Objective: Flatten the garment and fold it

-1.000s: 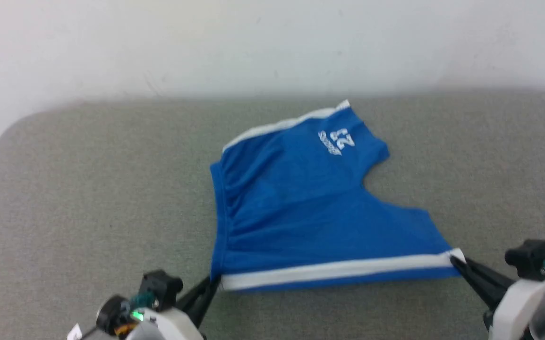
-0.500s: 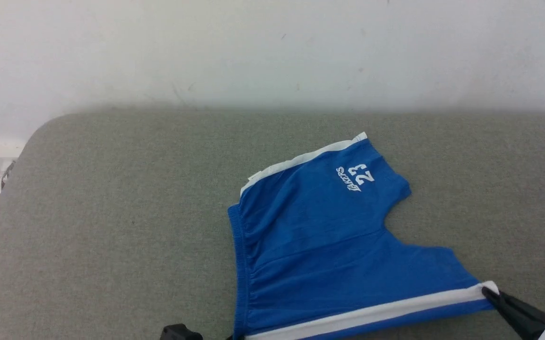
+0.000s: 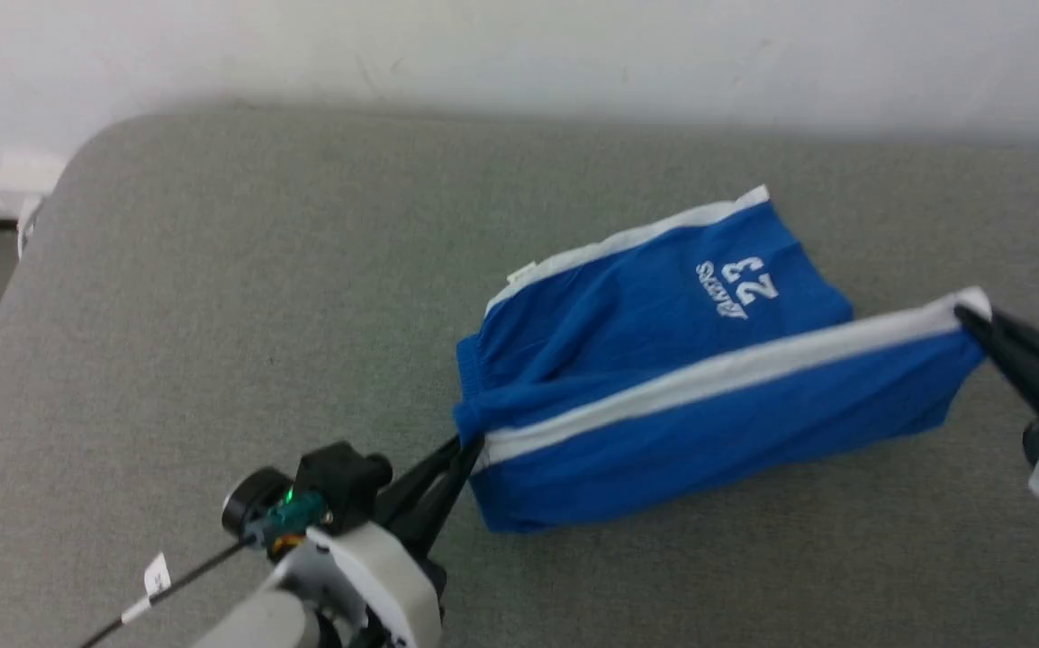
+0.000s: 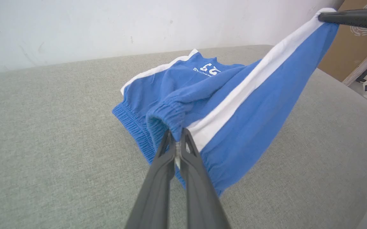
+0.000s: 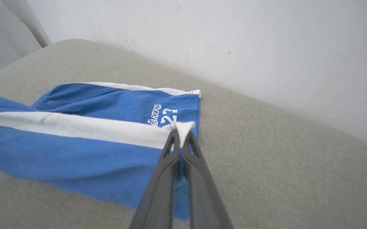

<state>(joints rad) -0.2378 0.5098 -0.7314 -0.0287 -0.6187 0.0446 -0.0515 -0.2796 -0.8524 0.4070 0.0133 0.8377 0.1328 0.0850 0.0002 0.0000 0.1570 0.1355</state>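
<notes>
Blue cloth with a white side stripe [image 3: 709, 378] stretches across the centre and right of the head view. This is the garment [image 3: 664, 432], with one leg lifted and pulled taut between two grippers. The other leg lies flat on the grey upholstered surface [image 3: 213, 315], nearer the white wall [image 3: 519, 45].

The left gripper [image 3: 471, 443], at lower centre-left, has its jaws closed on the corner of the gathered waistband [image 4: 132, 122] where the stripe begins. In the left wrist view its dark fingers [image 4: 159, 178] meet, with a sliver of white pinched between them. The arm behind it is cut off by the bottom edge.

The right gripper [image 3: 965, 313], at the right edge, is clamped on the white hem corner of the raised leg. Most of its body runs out of frame.

The raised leg hides the crotch and the near part of the flat leg, and its underside is in shadow. In the white lettering [image 3: 740, 290] the "23" reads clearly, but the word beside it is small and blurred. In the right wrist view the stripe covers the bottom of the lettering.
</notes>
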